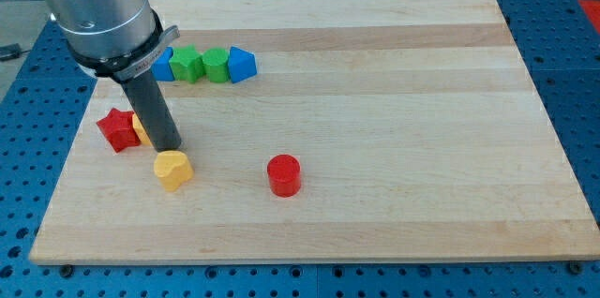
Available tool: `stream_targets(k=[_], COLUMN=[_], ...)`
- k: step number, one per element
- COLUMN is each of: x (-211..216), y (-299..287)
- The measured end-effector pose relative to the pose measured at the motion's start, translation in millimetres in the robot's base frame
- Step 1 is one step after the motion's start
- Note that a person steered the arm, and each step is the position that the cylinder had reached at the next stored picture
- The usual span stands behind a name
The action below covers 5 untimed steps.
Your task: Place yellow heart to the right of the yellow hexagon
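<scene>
The yellow heart (173, 169) lies on the wooden board at the view's lower left. My tip (168, 147) stands just above it in the view, touching or nearly touching its top edge. The yellow hexagon (140, 129) is mostly hidden behind the rod; only a sliver shows to the rod's left, next to the red star (117, 129). The heart sits below and to the right of the hexagon.
A red cylinder (284, 175) stands to the right of the heart. A row at the upper left holds a blue block (164, 65), two green blocks (187, 63) (216, 64) and a blue block (241, 63). The board's left edge (70, 162) is near.
</scene>
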State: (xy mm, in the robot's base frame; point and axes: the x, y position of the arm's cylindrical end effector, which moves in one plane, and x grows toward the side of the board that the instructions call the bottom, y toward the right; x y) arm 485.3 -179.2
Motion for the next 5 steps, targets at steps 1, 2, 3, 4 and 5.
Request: stream_targets(k=[1, 2, 3, 4, 5], x=[0, 9, 62, 78, 72], y=[29, 95, 95, 56, 24])
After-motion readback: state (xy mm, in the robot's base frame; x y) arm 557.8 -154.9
